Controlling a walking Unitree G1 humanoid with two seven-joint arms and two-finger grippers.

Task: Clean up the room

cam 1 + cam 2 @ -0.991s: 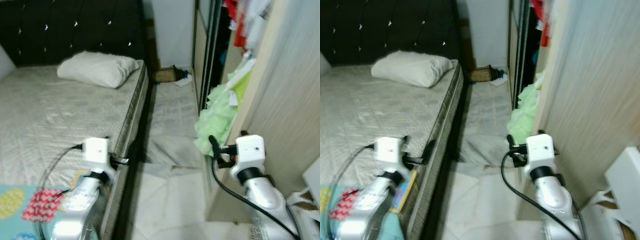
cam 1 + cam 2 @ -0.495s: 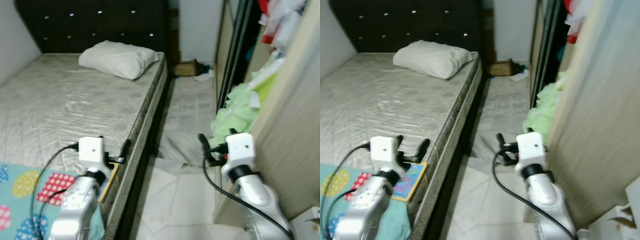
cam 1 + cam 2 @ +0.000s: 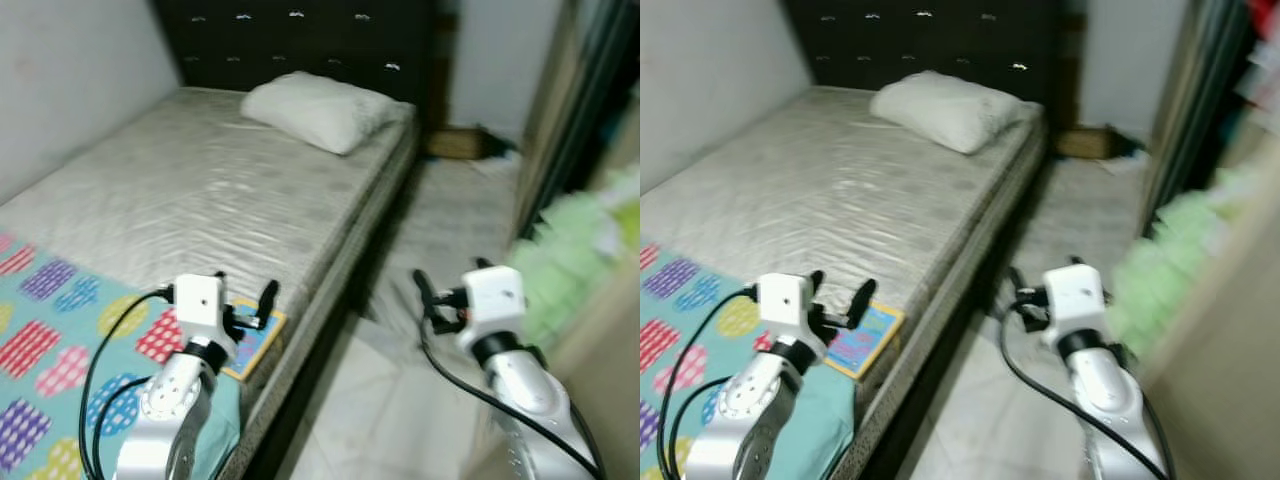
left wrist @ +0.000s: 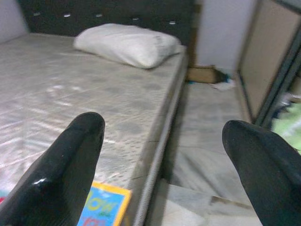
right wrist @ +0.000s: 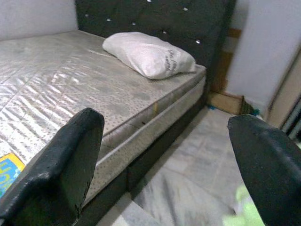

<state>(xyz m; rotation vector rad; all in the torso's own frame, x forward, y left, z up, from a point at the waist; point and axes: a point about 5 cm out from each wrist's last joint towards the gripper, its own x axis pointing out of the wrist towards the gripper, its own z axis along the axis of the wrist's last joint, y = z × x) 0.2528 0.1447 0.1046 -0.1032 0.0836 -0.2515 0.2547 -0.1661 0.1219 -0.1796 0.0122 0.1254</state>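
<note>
- A bare grey quilted mattress (image 3: pixel 220 190) fills the bed, which runs up to a dark studded headboard (image 3: pixel 300 40); a single white pillow (image 3: pixel 320 108) lies at its head end, near the edge facing the aisle.
- A bright blanket (image 3: pixel 60 350) patterned with coloured hearts and dots covers the near corner of the mattress, and a flat blue-and-yellow item (image 3: pixel 250 345), possibly a book, rests at the mattress edge just beside it.
- A small brown box (image 3: pixel 1085 142) sits on the floor at the far end of the narrow aisle beside the bed, with a scrap of something white and blue next to it; its contents cannot be made out.
- A blurred heap of light green fabric (image 3: pixel 575 250) bulges from the wardrobe side on the right.
- The left gripper (image 3: pixel 245 305) is held out forward above the blanket corner and the flat item, its two black fingers (image 4: pixel 66 174) spread wide and holding nothing.
- The right gripper (image 3: pixel 430 300) is raised over the pale tiled floor (image 3: pixel 380 400) of the aisle between bed and wardrobe, its fingers (image 5: pixel 56 174) likewise wide apart and empty.
</note>
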